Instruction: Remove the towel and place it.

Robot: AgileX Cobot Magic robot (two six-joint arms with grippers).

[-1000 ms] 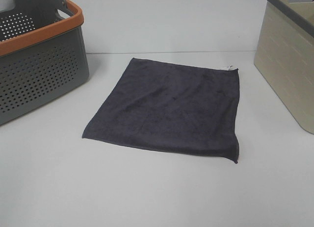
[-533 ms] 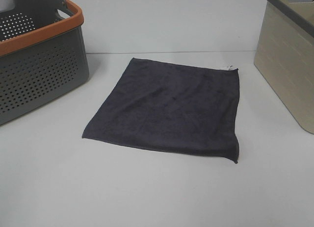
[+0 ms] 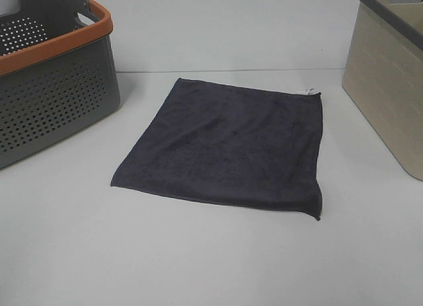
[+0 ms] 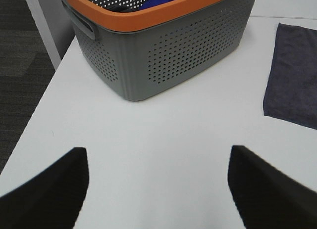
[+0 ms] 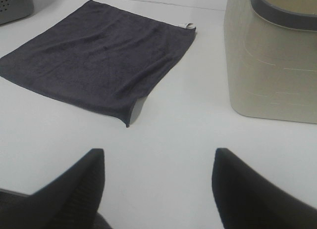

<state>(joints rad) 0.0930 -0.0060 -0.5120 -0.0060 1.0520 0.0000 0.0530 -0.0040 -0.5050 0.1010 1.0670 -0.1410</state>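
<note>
The towel (image 3: 225, 147) lies flat on the worktop (image 3: 198, 253), ahead of the right hand (image 5: 156, 182), whose fingers are spread; best pinch its raised near corner.

Dark charcoal-purple plush towel (image 3: 228, 147) with white corner tag (image 3: 308, 90); perforated grey plastic basket (image 3: 49, 98) rimmed orange; beige ribbed bin (image 3: 386, 81) rimmed grey.

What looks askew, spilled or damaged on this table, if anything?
Little stands out. The towel lies flat but skewed to the table edges, between the grey basket and the beige bin; its near corner lifts slightly.
</note>
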